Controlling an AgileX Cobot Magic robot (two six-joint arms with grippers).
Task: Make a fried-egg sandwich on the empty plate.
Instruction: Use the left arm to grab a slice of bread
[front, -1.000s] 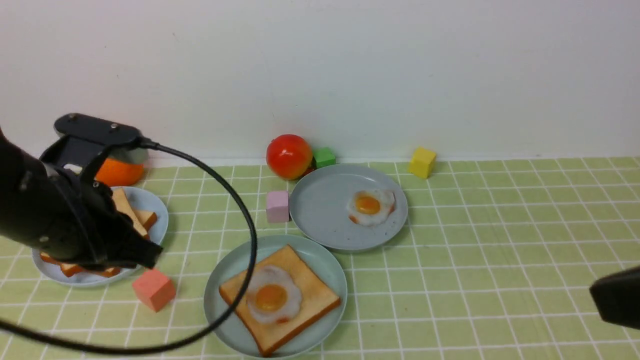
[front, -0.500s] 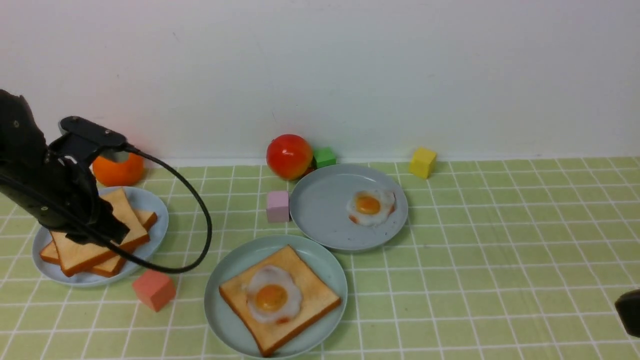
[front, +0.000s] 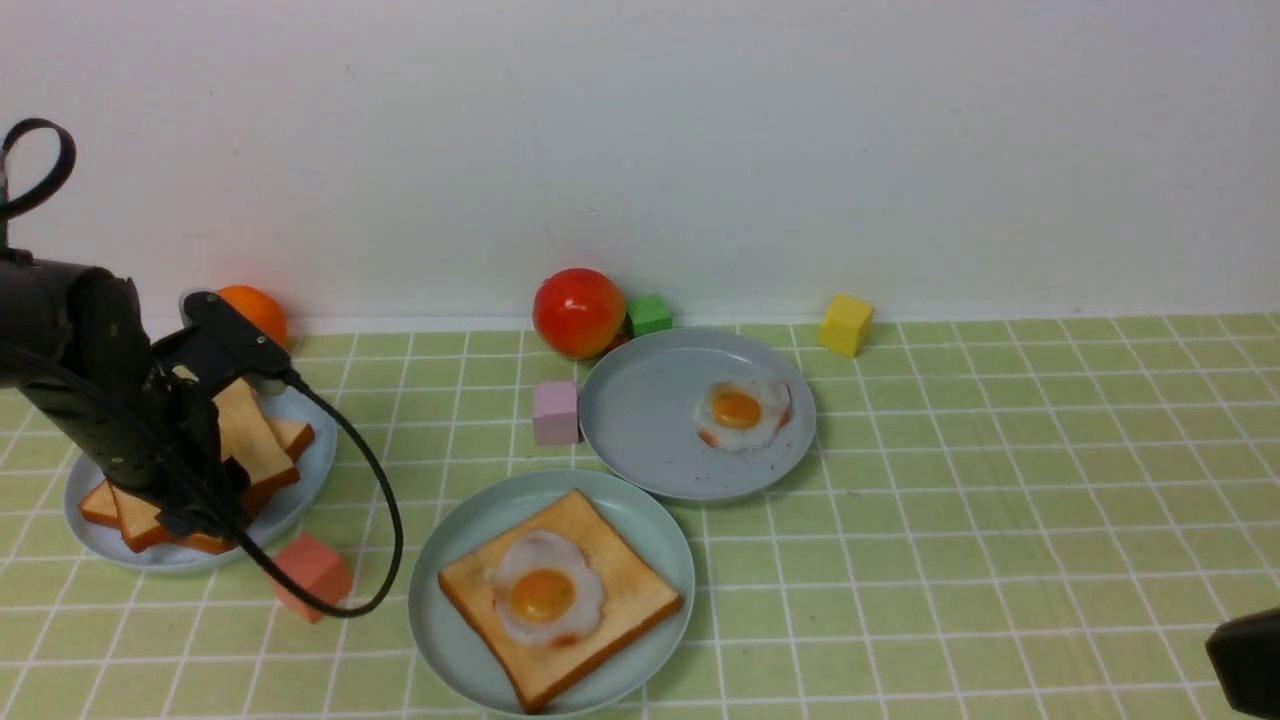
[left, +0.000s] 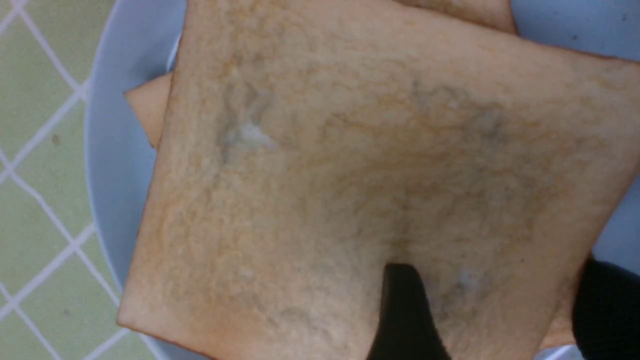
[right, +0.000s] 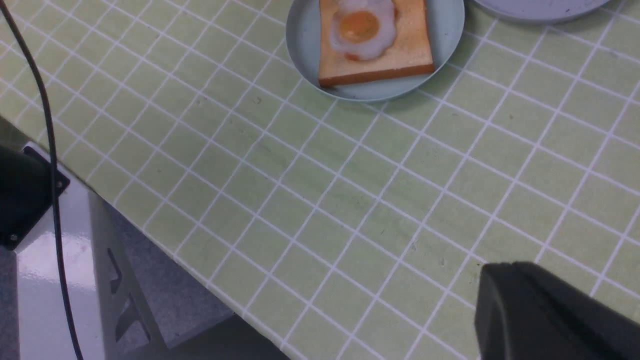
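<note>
fingers (left: 405, 315) of our left gripper (left: 500, 272) stand spread, one over the top toast slice (left: 350, 175); we sit lower than before. the fried egg (front: 545, 592) rests on toast (front: 625, 590) on the teal plate (front: 440, 630).

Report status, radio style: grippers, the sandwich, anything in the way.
Left gripper open over toast stack. Right gripper closed. Teal plate holds toast slice with fried egg, no top slice. Red cube between plates.
</note>
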